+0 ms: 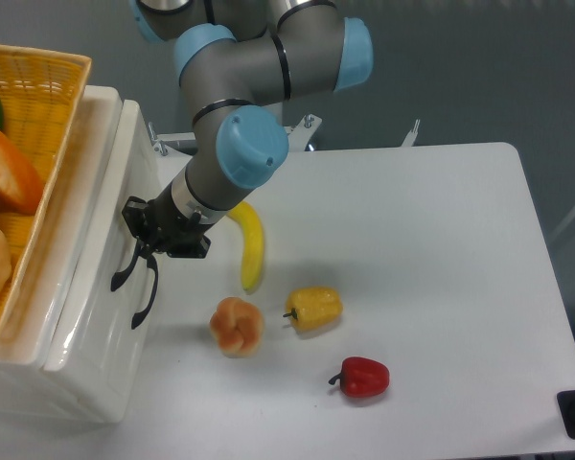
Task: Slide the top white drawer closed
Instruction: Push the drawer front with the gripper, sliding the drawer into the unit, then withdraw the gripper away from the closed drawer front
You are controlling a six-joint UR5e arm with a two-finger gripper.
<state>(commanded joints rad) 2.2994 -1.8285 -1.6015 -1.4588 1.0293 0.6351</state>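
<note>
The top white drawer (96, 287) is a glossy cream-white box at the left, under the yellow wicker basket. None of its inside shows along its top edge. Its black curved handle (132, 280) hangs on the front panel. My gripper (144, 230) is pressed against that front panel just above the handle. Its dark fingers look closed together and hold nothing that I can make out.
A yellow wicker basket (48, 105) with an orange vegetable and bread sits on top of the drawer unit. On the white table (431, 249) lie a banana (252, 251), a bread roll (236, 325), a yellow pepper (314, 308) and a red pepper (363, 377).
</note>
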